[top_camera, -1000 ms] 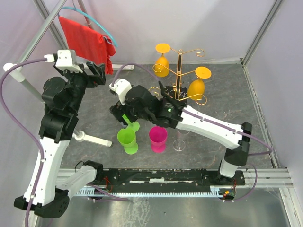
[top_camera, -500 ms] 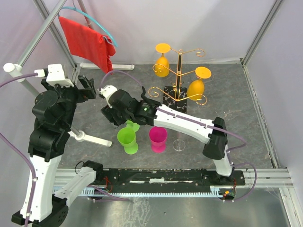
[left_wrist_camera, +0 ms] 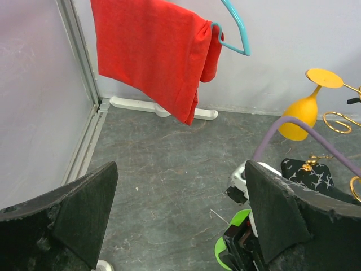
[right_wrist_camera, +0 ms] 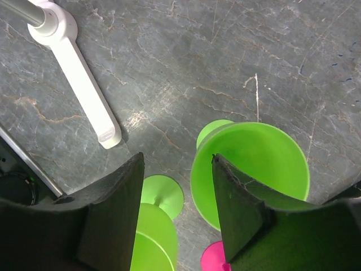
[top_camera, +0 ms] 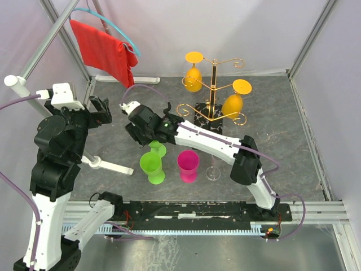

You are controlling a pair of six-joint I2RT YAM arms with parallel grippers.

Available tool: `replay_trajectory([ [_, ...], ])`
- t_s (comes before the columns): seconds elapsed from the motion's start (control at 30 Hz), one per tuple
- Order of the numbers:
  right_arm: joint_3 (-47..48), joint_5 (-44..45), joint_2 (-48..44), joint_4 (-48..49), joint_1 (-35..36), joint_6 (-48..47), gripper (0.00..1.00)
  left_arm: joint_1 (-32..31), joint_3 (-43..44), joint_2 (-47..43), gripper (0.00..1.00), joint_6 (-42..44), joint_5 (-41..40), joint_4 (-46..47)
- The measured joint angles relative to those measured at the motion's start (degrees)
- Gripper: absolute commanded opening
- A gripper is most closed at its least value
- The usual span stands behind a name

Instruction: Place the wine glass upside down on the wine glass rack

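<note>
The left claw [left_wrist_camera: 180, 169] hangs spread wide and empty, near the soft red cloth [left_wrist_camera: 152, 51]. The right claw [right_wrist_camera: 177, 161], its matte black fingers apart, hovers over a glossy green glass [right_wrist_camera: 254, 164] standing upright on the veined grey table [right_wrist_camera: 169, 56]. The glass's round rim lies mostly under the right finger. Well to the right stands the gold wire rack [top_camera: 213, 90], with curled arms and a black marble base, carrying two orange glasses [top_camera: 233, 104] upside down.

walls [top_camera: 254, 28]: pale lilac | tabletop [top_camera: 282, 130]: grey veined stone | posts [top_camera: 308, 36]: aluminium
</note>
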Motion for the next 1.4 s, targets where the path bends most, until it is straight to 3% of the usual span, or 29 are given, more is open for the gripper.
replay_trajectory([
  [0.17, 0.9, -0.1, 2.3, -0.8, 0.0, 0.0, 0.55, 0.0, -0.1, -0.3, 1.00, 0.0, 0.0, -0.2],
  [0.3, 1.3, 0.0, 3.8, -1.9, 0.0, 0.0, 0.45, 0.0, -0.5, -0.3, 1.00, 0.0, 0.0, -0.2],
  [0.57, 1.7, 2.1, 4.4, -3.4, 0.0, -0.5, 0.02, 0.0, -1.5, -0.5, 0.99, 0.0, 0.3, 0.3],
  [0.97, 1.7, 6.9, -1.3, -3.3, 0.0, -3.4, 0.01, 0.0, -4.1, -0.2, 0.99, -4.0, 0.4, 2.1],
  [1.27, -14.1, 8.3, -30.0, 14.9, 0.1, -8.9, 0.01, 0.0, -4.9, -1.3, 0.99, -23.2, -1.5, 5.6],
  [1.4, -19.2, 8.1, -37.7, 24.3, 0.1, -12.0, 0.01, 0.0, -5.0, -3.0, 0.99, -33.2, -1.0, 7.1],
])
